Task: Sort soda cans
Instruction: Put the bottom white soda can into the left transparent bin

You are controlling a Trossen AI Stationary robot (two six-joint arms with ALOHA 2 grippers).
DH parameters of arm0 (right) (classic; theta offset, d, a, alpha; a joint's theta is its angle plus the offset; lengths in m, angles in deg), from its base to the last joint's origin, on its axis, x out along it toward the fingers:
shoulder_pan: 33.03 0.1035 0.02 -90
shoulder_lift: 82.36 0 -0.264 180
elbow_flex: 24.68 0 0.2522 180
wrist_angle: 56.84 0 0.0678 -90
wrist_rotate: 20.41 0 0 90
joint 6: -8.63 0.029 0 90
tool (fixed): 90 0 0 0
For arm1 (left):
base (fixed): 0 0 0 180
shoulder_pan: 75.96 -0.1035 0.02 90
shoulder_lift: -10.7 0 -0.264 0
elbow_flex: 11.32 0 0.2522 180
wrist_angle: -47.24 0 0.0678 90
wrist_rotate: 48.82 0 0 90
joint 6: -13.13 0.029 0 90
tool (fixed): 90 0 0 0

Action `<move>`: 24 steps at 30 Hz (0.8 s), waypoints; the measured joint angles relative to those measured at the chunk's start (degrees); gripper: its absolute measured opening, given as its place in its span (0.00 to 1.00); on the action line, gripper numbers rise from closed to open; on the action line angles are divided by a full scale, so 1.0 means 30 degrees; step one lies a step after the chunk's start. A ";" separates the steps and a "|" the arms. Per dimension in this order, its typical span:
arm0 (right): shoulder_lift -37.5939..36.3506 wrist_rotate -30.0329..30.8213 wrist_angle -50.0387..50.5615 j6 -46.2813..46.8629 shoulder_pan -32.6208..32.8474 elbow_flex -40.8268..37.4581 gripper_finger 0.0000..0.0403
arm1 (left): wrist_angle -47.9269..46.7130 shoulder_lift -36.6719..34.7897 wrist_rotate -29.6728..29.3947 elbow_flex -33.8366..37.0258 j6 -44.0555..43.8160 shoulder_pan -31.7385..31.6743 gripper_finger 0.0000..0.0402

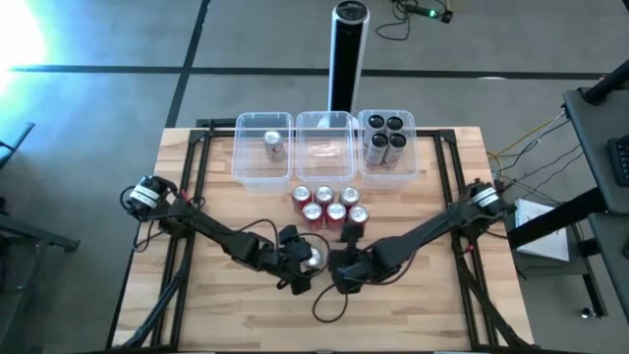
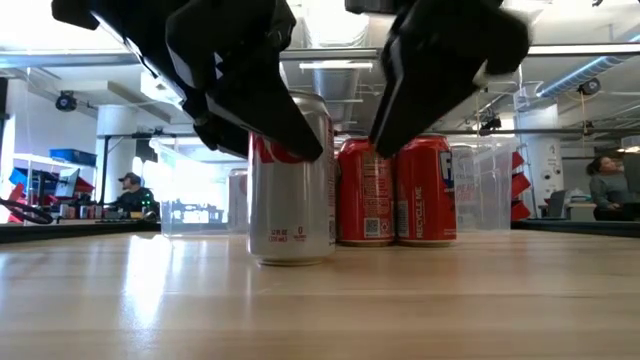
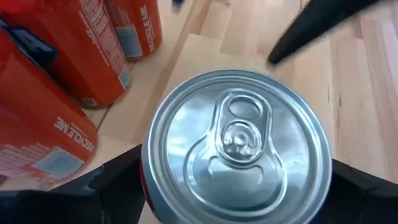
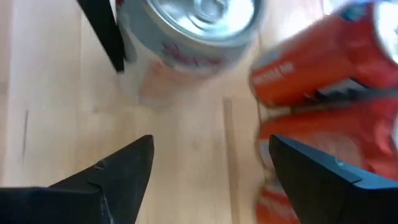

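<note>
Straddling silver can, left claw spread, right claw spread beside, red cans behind.

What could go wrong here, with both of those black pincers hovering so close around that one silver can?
The left pincer straddles the silver can, which stands upright on the table; squeezing off-centre might tip it. The open right pincer sits very near, so the two arms could bump. The red cans stand packed close behind, and a careless swing could topple them. Lifted, the can would probably have to pass over them to reach the tubs, so a slipping grip could scatter that cluster.
</note>
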 joint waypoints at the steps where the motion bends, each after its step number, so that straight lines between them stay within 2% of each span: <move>1: -0.0352 0.0047 0.0376 0.0300 0.0037 -0.0003 0.75 | 0.0068 0.0000 0.0001 0.0000 0.0006 -0.0013 0.81; 7: -0.2466 0.0258 0.1079 0.1354 0.0111 -0.0003 0.72 | 0.0834 0.0000 -0.0080 0.0007 0.0146 -0.0173 0.81; 10: -0.3208 0.1346 0.1051 0.1665 0.0111 -0.0003 0.70 | 0.0874 0.0000 0.0136 0.0007 0.0137 -0.0435 0.81; 13: -0.3722 0.2101 0.1055 0.2114 0.0108 -0.0003 0.70 | 0.0856 0.0000 0.0393 0.0007 -0.0041 -0.0747 0.81; 17: -0.3989 0.2141 0.1057 0.2425 0.0103 -0.0003 0.70 | 0.0704 0.0000 0.0386 0.0007 -0.0207 -0.0995 0.81; 24: -0.3971 0.2025 0.1173 0.2793 0.0111 -0.0003 0.67 | -0.0936 -0.0325 0.0587 -0.0203 -0.0461 -0.1093 0.70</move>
